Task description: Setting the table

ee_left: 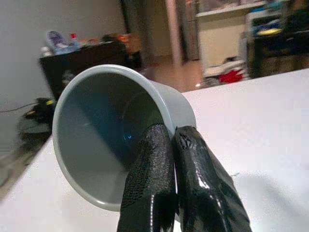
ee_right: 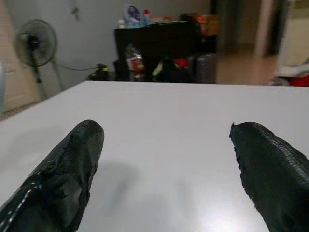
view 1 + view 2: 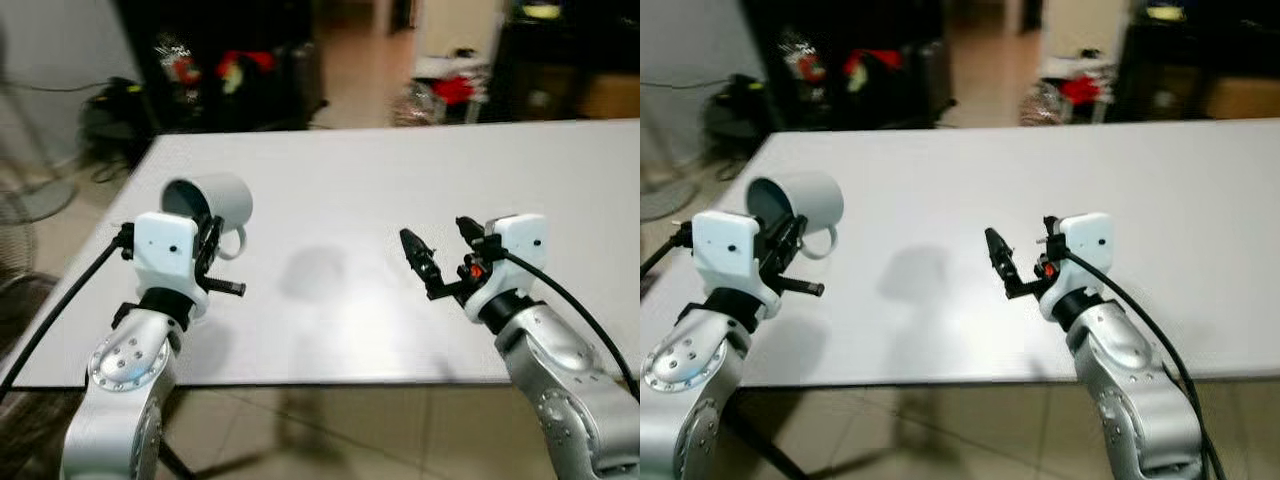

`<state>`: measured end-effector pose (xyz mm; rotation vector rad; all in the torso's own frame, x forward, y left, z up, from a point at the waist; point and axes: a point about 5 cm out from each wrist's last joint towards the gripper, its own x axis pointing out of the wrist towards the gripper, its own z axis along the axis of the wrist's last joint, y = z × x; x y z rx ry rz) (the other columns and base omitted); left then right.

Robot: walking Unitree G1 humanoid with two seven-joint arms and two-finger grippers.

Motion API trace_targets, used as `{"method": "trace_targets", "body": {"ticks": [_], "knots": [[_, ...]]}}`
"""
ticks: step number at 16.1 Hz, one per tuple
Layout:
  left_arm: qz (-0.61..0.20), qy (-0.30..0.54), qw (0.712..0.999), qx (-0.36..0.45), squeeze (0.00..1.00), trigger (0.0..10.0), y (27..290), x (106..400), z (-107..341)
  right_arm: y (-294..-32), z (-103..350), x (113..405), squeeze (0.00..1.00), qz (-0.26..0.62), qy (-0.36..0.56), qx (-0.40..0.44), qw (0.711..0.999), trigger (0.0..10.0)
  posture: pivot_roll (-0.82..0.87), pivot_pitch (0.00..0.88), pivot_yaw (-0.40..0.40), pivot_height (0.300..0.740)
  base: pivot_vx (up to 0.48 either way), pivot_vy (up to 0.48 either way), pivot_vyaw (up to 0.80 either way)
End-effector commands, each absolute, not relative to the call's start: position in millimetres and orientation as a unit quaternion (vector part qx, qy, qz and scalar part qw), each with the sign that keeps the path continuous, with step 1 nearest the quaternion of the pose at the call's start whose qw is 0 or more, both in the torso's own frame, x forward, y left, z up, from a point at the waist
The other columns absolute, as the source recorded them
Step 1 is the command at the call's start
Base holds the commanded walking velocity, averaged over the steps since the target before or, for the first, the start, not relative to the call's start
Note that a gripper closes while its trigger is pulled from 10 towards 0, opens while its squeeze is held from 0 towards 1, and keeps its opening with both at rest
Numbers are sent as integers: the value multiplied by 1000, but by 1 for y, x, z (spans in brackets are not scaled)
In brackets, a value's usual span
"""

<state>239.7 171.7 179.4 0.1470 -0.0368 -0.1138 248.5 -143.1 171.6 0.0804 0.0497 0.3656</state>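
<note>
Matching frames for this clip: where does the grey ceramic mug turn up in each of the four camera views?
Left eye view: grey ceramic mug near the white table's left edge, tilted, held by the left gripper.
Right eye view: mug at far left, same tilt.
Left wrist view: mug close up, open mouth towards the camera, fingers clamped on its rim.
Right wrist view: not in it.
Shared landmark: the white table.

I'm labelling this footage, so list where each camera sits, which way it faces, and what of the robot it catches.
Left eye view: head, forward and down at the white table; both arms, the left gripper holding the grey mug.
Right eye view: the same scene.
Left wrist view: along shut fingers clamping the mug's rim.
Right wrist view: along the right gripper, open over the table.
Shared: table, dark cabinet.
</note>
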Motion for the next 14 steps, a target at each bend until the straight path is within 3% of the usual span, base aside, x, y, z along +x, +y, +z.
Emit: {"method": "trace_targets", "body": {"ticks": [1, 7, 10, 12, 14], "knots": [[-55, -27, 995, 76, 0, 10000, 172, 241, 183, -141, 176, 249, 0, 189, 17, 36, 981, 10000, -85, 0, 56, 740, 371, 0, 0], [-74, -20, 992, 97, 0, 10000, 168, 249, 179, -141, 175, 249, 0, 191, 17, 25, 981, 10000, -94, 0, 68, 740, 329, 0, 0], [-129, -9, 984, 119, 0, 10000, 164, 257, 176, -143, 176, 252, 0, 188, 17, 13, 982, 10000, -107, 0, 81, 740, 0, 0, 0], [-181, -10, 970, 163, 0, 10000, 159, 270, 176, -144, 177, 254, 0, 191, 18, -5, 981, 10000, -117, 0, 94, 740, 0, 0, 0], [-270, 12, 934, 232, 0, 10000, 156, 306, 176, -145, 181, 254, 0, 237, 21, -50, 970, 10000, -134, 0, 112, 740, 0, 0, 0]]}}
